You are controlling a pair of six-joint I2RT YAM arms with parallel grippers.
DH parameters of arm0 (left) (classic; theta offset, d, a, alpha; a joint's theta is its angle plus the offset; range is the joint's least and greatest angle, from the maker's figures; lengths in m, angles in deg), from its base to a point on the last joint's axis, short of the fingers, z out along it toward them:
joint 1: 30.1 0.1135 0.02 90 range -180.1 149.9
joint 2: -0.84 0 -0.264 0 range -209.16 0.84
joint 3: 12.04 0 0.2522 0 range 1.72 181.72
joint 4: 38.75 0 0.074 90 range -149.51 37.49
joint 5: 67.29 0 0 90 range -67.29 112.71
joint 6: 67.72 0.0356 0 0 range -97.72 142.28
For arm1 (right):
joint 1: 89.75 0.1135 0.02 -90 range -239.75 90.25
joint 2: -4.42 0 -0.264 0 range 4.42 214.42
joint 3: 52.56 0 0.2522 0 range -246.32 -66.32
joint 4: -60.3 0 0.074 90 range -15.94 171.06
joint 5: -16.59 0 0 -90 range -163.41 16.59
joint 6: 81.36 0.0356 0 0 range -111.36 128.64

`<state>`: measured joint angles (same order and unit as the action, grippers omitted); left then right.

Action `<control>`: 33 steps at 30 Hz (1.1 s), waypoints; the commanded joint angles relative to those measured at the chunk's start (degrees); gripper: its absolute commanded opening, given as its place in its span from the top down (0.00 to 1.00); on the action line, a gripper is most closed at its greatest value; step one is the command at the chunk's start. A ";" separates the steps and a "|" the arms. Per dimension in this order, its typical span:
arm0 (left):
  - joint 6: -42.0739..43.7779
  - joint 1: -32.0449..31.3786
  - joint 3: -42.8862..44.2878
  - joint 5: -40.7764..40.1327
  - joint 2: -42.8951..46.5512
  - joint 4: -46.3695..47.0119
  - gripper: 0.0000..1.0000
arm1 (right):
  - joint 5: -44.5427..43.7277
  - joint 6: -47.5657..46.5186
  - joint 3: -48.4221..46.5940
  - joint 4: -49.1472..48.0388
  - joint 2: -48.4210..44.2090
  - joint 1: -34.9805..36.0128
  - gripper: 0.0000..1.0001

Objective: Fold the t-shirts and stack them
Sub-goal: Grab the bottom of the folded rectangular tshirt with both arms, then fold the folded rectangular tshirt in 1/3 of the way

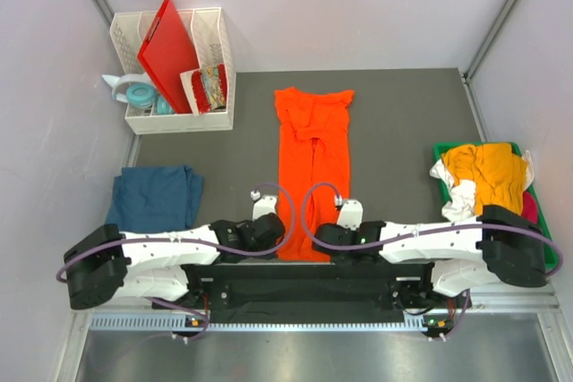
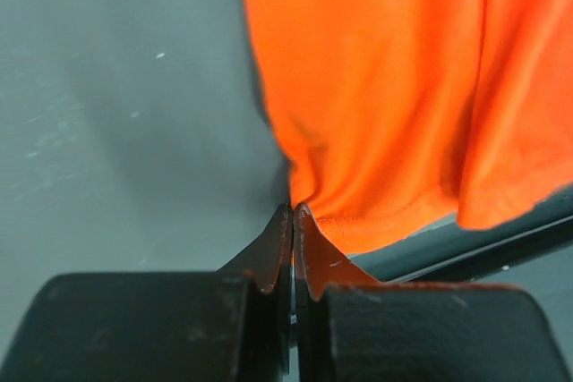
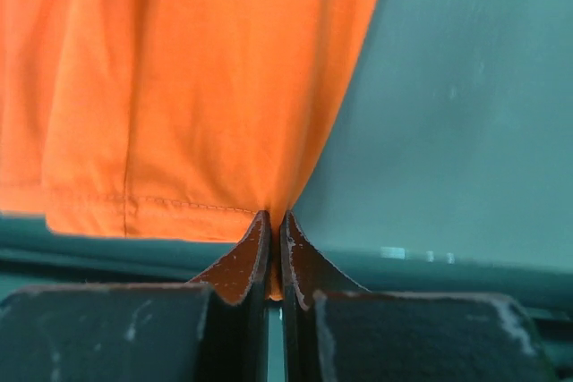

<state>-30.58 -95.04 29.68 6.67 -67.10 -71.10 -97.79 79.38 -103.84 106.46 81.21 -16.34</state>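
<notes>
- Top view: orange t-shirt (image 1: 312,167) lies flat as a narrow strip mid-bench (image 1: 403,123), collar toward the far edge, hem at the near edge. The left gripper (image 1: 276,241) is at the hem's left corner and the right gripper (image 1: 324,239) at its right corner. A teal-blue t-shirt (image 1: 157,197) lies folded at the left edge. A mustard-yellow t-shirt (image 1: 488,172) is heaped in a green tray (image 1: 548,252) at the right edge.
- Left wrist view: jaws pressed together, pinching the orange hem corner.
- Right wrist view: jaws clamped on the other hem corner, stitching visible beside them.

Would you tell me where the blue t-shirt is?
In the top view, the blue t-shirt lies left of the orange t-shirt, below the white organizer.
</notes>
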 commanded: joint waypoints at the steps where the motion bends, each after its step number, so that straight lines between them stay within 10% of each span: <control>1: 2.41 -0.18 4.20 -3.82 5.53 -7.51 1.00 | -5.58 2.21 -5.98 10.74 -0.76 4.90 1.00; 15: 5.57 -0.18 15.80 -14.01 7.12 -13.49 1.00 | -16.13 1.34 -16.62 21.12 -3.84 2.89 1.00; 33: 20.07 23.62 31.08 -6.03 -14.22 1.97 1.00 | -5.24 -33.11 -35.24 1.35 13.61 -33.22 1.00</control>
<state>-15.69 -77.25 55.50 -1.65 -76.33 -74.32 -105.07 55.87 -132.12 112.32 87.66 -43.97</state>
